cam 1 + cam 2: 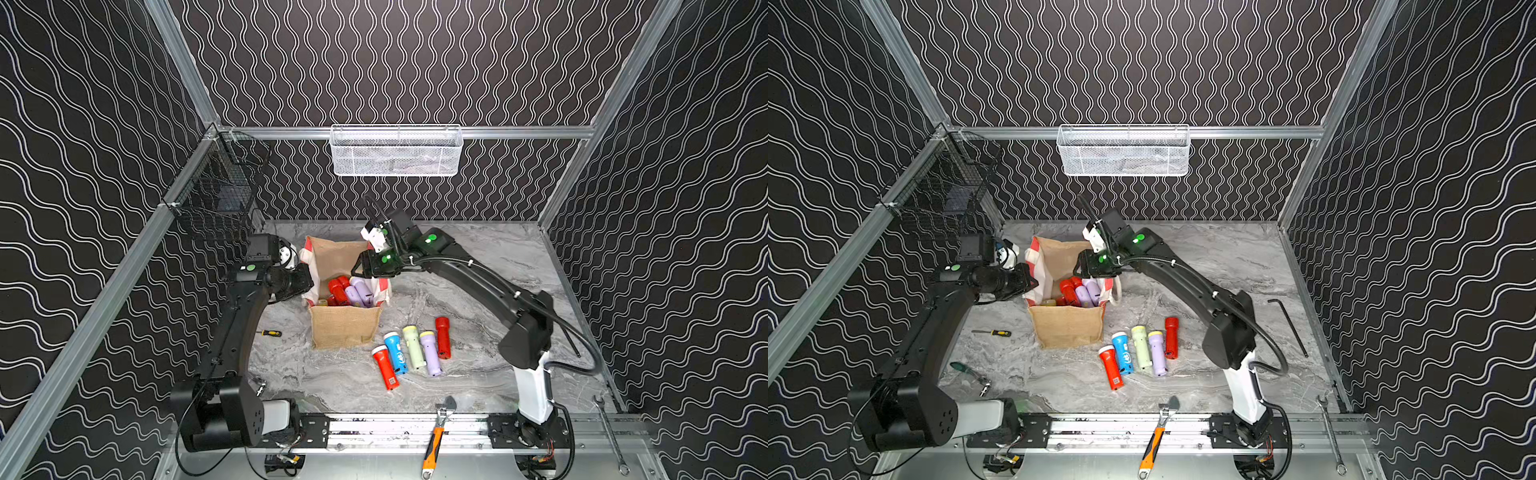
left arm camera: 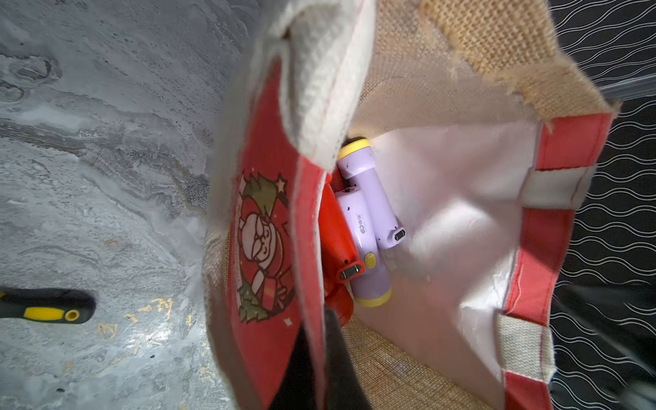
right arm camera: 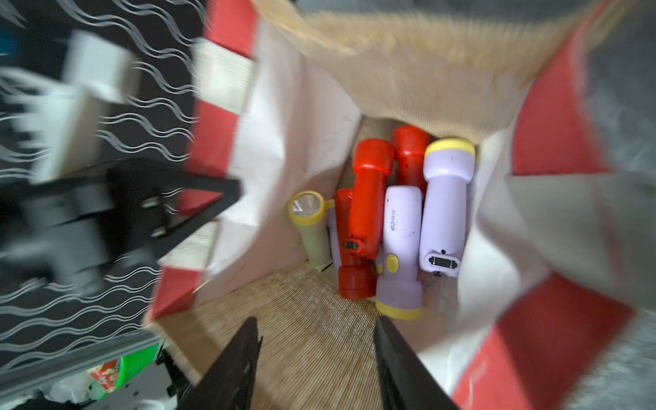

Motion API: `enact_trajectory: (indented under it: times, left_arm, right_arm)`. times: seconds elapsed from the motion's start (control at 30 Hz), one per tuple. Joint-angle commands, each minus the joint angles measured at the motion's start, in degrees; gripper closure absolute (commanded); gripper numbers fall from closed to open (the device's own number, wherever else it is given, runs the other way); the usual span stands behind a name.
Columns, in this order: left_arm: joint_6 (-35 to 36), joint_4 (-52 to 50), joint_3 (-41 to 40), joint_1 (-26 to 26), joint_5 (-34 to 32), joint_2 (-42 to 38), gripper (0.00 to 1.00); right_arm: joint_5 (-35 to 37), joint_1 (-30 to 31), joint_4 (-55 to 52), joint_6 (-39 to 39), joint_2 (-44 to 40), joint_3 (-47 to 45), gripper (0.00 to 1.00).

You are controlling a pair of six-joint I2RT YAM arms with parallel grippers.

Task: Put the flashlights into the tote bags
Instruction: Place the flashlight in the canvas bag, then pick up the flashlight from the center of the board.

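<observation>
The burlap tote bag stands open mid-table, its red-and-white side panel pinched by my left gripper, which is shut on that rim. Inside the bag lie several red and lilac flashlights and a pale green one. My right gripper hovers over the bag's mouth, open and empty; in a top view it sits above the bag's right rim. On the table to the right of the bag lie several more flashlights: red, blue, pale green, lilac, red.
A small yellow-black screwdriver lies left of the bag. An orange-handled wrench and a spanner rest at the front rail. A hex key lies far right. A white mesh basket and a black wire basket hang on the walls.
</observation>
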Motion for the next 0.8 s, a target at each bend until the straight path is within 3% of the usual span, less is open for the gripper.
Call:
enact_trajectory:
  times: [0.0, 0.27, 0.37, 0.57, 0.77]
  left_arm:
    - [-0.2, 2.2, -0.2, 0.1, 1.6, 0.2, 0.98]
    - [0.0, 2.1, 0.2, 0.2, 1.4, 0.3, 0.98]
    - [0.1, 1.9, 0.1, 0.1, 1.5, 0.6, 0.98]
    - [0.5, 1.5, 0.5, 0.1, 0.9, 0.9, 0.97]
    - [0.5, 1.6, 0.3, 0.1, 0.4, 0.6, 0.97]
  right_arm:
    - [6.1, -0.6, -3.2, -3.7, -5.5, -2.3, 0.45]
    - [18.5, -5.4, -0.7, 0.9, -29.7, -27.5, 0.44]
    - [22.1, -7.0, -2.4, 2.4, -35.1, -34.6, 0.43]
    - [27.6, -7.9, -7.3, 3.0, -38.8, -43.3, 0.44]
    - [30.1, -8.6, -8.3, 5.3, -36.2, -51.4, 0.42]
